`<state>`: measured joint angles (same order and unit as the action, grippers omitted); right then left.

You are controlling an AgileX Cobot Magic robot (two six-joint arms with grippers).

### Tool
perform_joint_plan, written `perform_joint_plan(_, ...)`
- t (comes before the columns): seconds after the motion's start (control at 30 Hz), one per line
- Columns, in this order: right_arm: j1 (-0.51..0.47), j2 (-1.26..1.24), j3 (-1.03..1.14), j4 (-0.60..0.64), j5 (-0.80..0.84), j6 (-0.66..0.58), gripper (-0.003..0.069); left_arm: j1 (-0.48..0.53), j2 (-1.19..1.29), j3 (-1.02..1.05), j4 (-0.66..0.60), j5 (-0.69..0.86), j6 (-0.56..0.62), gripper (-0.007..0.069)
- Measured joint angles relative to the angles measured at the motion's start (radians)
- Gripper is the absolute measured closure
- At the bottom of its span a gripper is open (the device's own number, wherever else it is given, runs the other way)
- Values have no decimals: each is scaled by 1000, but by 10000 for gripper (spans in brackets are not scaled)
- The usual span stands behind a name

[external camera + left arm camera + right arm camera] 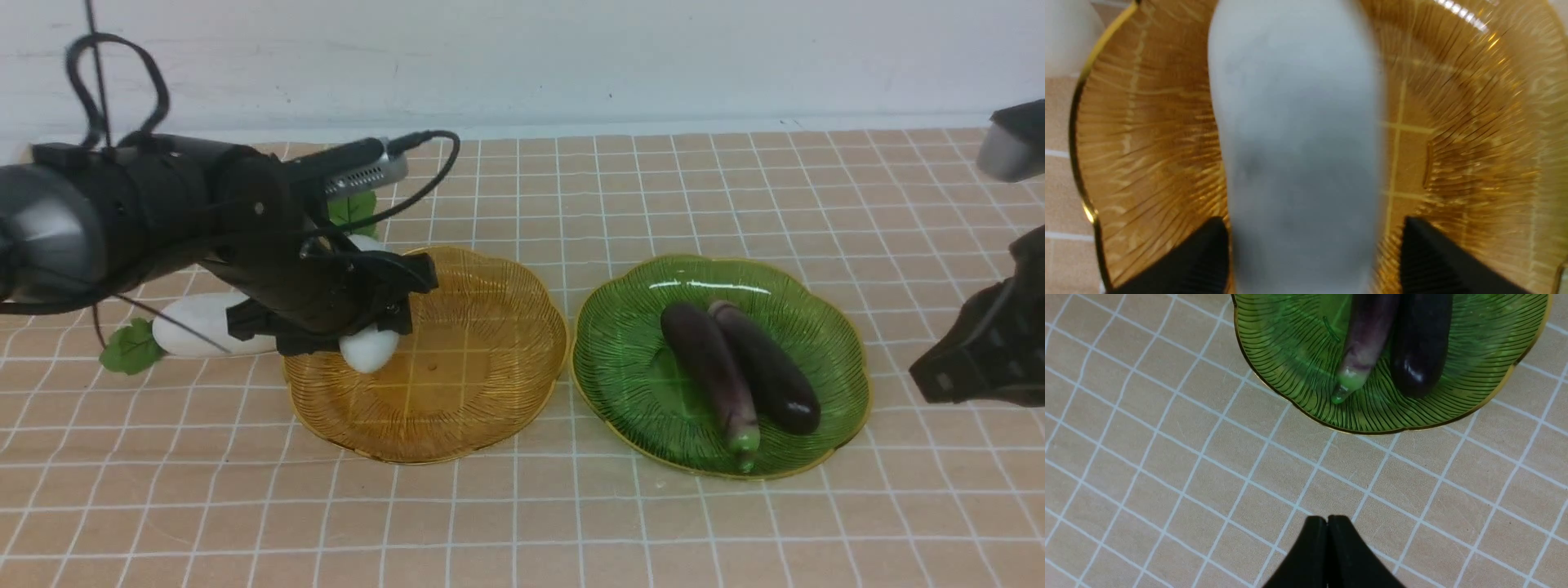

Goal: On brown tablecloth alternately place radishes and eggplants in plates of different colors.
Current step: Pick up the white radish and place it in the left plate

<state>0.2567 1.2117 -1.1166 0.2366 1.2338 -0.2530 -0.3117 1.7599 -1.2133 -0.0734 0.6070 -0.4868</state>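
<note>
Left fingers [1200, 261]: spread, loose around radish [1298, 143] on amber plate [1474, 163].
Right fingers [1310, 555]: closed, empty.
Suggested retreat: straight up, without nudging.

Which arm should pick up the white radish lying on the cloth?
Left. The left pincer hovers at the yellow plate, right beside that radish on the cloth. The right pincer, shut, is far off beyond the green plate.

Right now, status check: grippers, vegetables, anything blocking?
Left gripper open astride one radish over amber plate. Right gripper shut, empty. Both eggplants in green plate; second radish on cloth. Nothing blocking.
</note>
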Motion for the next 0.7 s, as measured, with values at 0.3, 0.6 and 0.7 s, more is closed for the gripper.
perform_joint_plan(0.3,0,0,0,0,2,-12,674,95,-17,-110,14,177,-16,67)
perform_joint_plan(0.6,0,0,0,0,0,-15,674,336,-18,-168,-23,314,-88,564)
perform_joint_plan(0.7,0,0,0,0,-5,-15,674,364,-15,-170,-57,323,-123,610)
